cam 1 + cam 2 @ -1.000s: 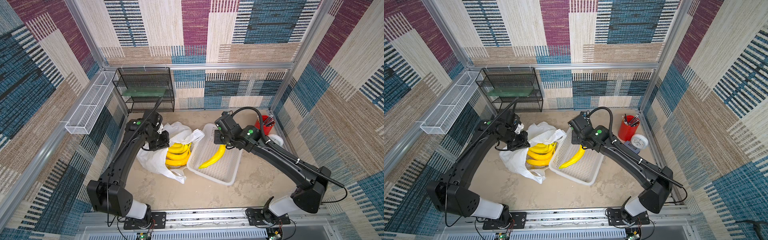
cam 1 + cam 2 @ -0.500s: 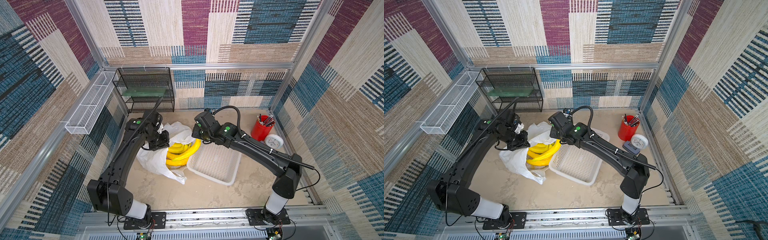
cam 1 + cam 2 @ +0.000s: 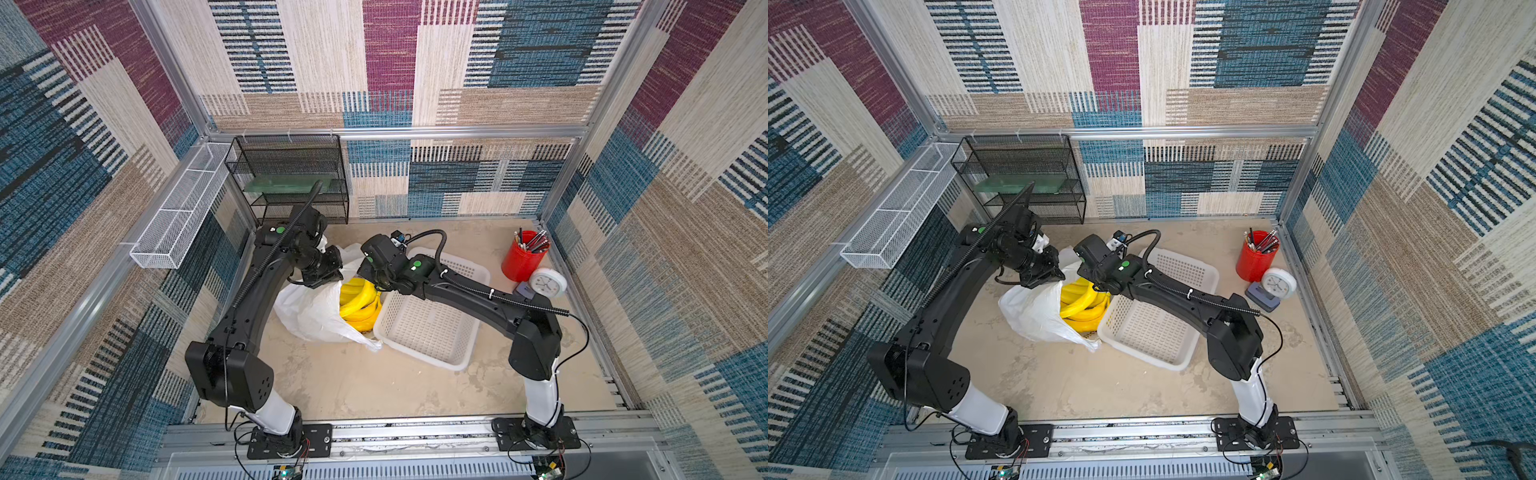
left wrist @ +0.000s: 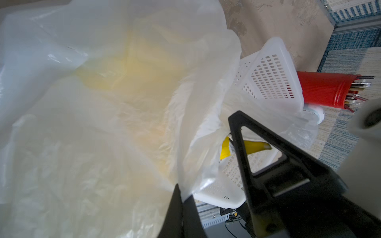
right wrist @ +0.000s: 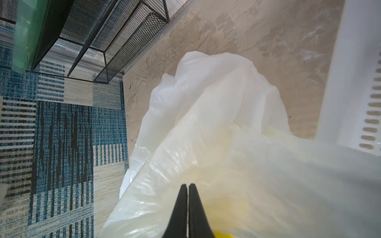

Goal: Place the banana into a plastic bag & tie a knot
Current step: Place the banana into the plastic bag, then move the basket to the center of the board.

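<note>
**Arms close in on the last fruit.** The plastic bag [image 3: 309,311] lay slumped on the table right against the white basket [image 3: 428,328], touching its rim on the side away from the red pen cup [image 3: 521,262].

The left gripper [image 4: 182,193] was clamped tight on a fold of the bag's thin film, holding one lip of the opening up beside the basket's edge. The right gripper [image 5: 187,185], its jaws pressed narrow, reached across the basket's corner into that opening. In the left wrist view a banana [image 4: 254,146] showed at the right gripper's finger and appeared to be pinched there, close over the basket's perforated wall.

Other bananas [image 3: 359,305] already sat inside the bag, bright yellow through the open mouth in both top views, just beside the basket. No fruit showed in the part of the basket that was visible.

By the look of it, loading was nearly finished, with the last fruit at the opening but not let go. Tying had not begun: no knot was visible, the handle strips could not be made out, and the mouth gaped toward the basket.
</note>
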Controlling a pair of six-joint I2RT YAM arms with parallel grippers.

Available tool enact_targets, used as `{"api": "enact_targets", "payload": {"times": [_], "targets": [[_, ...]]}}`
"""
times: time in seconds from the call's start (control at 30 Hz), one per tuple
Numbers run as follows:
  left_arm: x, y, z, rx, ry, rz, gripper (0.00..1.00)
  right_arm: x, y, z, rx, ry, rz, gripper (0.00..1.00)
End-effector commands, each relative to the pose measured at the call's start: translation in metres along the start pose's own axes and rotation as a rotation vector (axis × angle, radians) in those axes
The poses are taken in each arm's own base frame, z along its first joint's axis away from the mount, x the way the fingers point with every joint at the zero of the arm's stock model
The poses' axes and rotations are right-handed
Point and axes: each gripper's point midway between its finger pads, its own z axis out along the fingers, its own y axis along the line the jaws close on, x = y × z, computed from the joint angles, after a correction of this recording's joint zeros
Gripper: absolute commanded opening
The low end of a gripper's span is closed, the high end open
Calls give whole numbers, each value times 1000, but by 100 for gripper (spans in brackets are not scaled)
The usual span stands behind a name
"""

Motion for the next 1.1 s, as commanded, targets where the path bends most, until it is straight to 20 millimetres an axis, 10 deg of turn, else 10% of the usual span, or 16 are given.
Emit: {"api": "enact_targets", "payload": {"times": [0.0, 0.2, 0.4, 0.73, 0.87, 1.07], "targets": [[-1, 0, 2, -5, 6, -20, 0, 15, 20, 10, -96, 66, 45, 5], [-1, 9, 8, -42, 9, -19, 0, 57, 0, 33, -91, 302, -85, 54], [-2, 14, 9, -64, 0, -6, 0, 16, 7, -25, -94, 189, -318, 89], [-3, 18, 10, -87, -7, 10, 0, -29, -8, -121, -49, 65, -447, 96], [-1, 20, 9, -94, -8, 17, 0, -53, -85, -157, 120, -23, -359, 94], [2, 21, 8, -91, -2, 25, 0, -30, -235, -188, 249, 36, -146, 81]]}}
